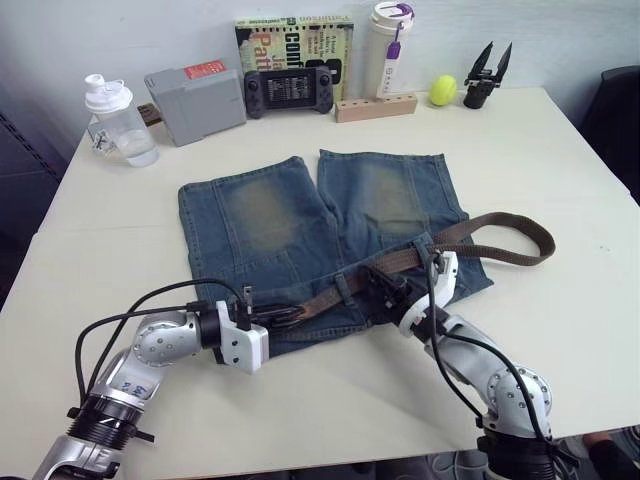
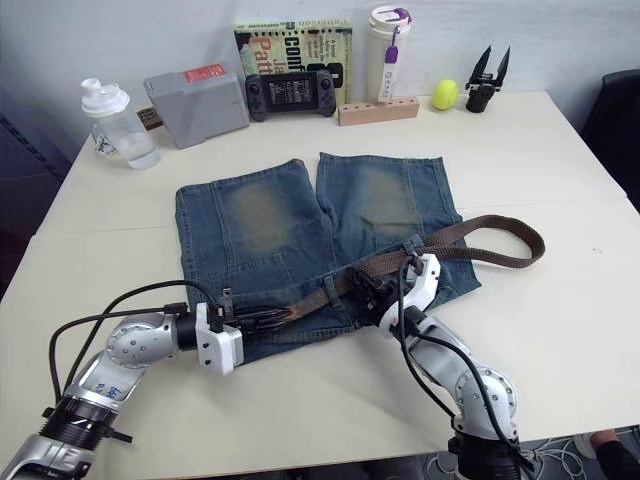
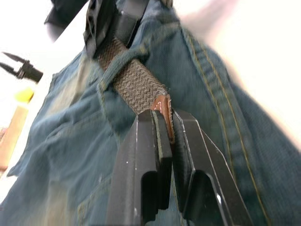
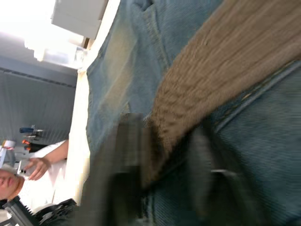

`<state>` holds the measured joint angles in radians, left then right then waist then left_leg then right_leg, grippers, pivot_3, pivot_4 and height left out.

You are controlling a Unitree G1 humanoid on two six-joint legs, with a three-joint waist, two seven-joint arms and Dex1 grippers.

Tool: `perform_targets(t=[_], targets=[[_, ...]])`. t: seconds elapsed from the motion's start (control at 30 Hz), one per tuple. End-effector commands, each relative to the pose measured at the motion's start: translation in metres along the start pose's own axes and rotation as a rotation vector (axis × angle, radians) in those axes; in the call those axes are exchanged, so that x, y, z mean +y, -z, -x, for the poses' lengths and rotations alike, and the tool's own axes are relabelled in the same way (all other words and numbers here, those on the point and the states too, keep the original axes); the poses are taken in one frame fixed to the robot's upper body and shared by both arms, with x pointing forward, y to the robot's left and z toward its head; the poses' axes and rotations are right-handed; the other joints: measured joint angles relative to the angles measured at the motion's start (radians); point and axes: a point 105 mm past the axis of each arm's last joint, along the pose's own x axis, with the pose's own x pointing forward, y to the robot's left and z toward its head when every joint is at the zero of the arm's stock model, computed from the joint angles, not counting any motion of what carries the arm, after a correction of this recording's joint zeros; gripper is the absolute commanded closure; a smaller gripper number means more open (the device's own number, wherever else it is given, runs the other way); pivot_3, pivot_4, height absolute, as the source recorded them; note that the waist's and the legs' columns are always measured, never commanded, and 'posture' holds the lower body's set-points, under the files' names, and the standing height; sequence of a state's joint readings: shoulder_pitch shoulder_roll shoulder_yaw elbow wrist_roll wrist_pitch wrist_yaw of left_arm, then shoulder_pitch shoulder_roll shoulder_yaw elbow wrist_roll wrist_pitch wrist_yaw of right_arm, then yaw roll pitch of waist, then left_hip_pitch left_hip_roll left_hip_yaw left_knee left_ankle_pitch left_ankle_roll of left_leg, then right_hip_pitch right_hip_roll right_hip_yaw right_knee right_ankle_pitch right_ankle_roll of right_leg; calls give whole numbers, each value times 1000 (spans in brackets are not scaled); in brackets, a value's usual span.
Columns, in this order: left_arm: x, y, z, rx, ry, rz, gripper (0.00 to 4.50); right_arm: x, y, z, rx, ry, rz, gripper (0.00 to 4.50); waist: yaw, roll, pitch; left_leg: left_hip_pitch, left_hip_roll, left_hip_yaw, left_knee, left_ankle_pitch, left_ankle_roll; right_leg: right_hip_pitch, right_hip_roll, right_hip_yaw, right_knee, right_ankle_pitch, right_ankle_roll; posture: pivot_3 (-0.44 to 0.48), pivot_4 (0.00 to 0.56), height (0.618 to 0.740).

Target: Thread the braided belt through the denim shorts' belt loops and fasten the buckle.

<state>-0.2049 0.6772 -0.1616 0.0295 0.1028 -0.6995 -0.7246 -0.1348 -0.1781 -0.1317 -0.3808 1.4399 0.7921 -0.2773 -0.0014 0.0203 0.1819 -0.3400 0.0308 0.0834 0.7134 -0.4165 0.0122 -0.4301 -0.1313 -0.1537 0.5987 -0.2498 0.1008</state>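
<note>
Where the braided belt crosses the waistband of the denim shorts, it runs under a belt loop and ends in a tan leather tip, and that tip sits pinched between the two black fingers of the left gripper. In the left wrist view the fingers are nearly closed, with only the thin leather tip between them. The left forearm lies low over the table, reaching in from the robot's left toward the near edge of the shorts, with black cables looping off it.

The right gripper sits on the waistband further along the belt, toward the robot's right. In the right wrist view its fingers stand on either side of the woven strap, partly open and opening around it where it lies against the denim. The right forearm angles up from the near right of the table toward the shorts.

Beyond the right gripper the belt leaves the shorts and curls in a loop on the bare table to the right. The shorts lie flat, waistband nearest the robot, legs pointing away. The buckle cannot be made out.

Along the far edge stand a clear shaker bottle, a grey box, a handheld game console, a book, a white tumbler, a wooden block, a yellow ball and a spare black gripper.
</note>
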Motion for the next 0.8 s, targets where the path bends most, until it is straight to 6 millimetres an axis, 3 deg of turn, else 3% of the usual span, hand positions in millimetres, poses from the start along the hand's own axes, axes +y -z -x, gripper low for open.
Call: perform_targets(t=[0.03,0.1,0.23,0.3,0.4,0.5,0.7,0.8], targets=[[6,-5,5,7,-28,-23,4500,16,-18,17,2,-72,87,896,0,0,0,0,0,0,0,0,0,0,0,0,0,0,0,0,150,720],[7,-6,5,7,-35,-17,4500,21,-28,31,33,-103,170,92,1,1,1,0,1,0,1,-1,1,0,-1,0,0,0,0,0,150,720],[9,-9,3,-5,-50,5,4500,29,-19,66,304,-189,676,37,3,3,2,0,1,0,2,-3,5,0,-3,0,-1,1,1,0,150,720],[10,-10,2,-10,-55,15,4500,31,-16,73,366,-247,886,37,6,2,1,0,1,-1,2,-3,6,1,-2,-1,-2,1,2,0,150,720],[11,-10,2,-12,-56,23,4500,3,-9,70,497,-237,1447,37,2,-1,0,2,1,-3,2,-4,5,3,0,-1,-3,1,2,0,150,720],[11,-10,2,-12,-59,32,4500,-22,-12,63,517,-255,1822,37,1,-3,1,3,-1,-1,1,-4,5,3,-2,0,-4,2,3,0,150,720],[11,-12,2,-9,-77,38,4500,-57,-21,46,500,-196,2152,37,1,-6,0,4,-1,6,3,-3,4,4,-1,0,-5,2,4,0,150,720],[10,-13,3,-3,-79,38,4500,-67,-20,45,497,-165,2160,867,0,-12,-5,5,0,6,3,-3,3,5,0,0,-5,2,4,0,150,720]])
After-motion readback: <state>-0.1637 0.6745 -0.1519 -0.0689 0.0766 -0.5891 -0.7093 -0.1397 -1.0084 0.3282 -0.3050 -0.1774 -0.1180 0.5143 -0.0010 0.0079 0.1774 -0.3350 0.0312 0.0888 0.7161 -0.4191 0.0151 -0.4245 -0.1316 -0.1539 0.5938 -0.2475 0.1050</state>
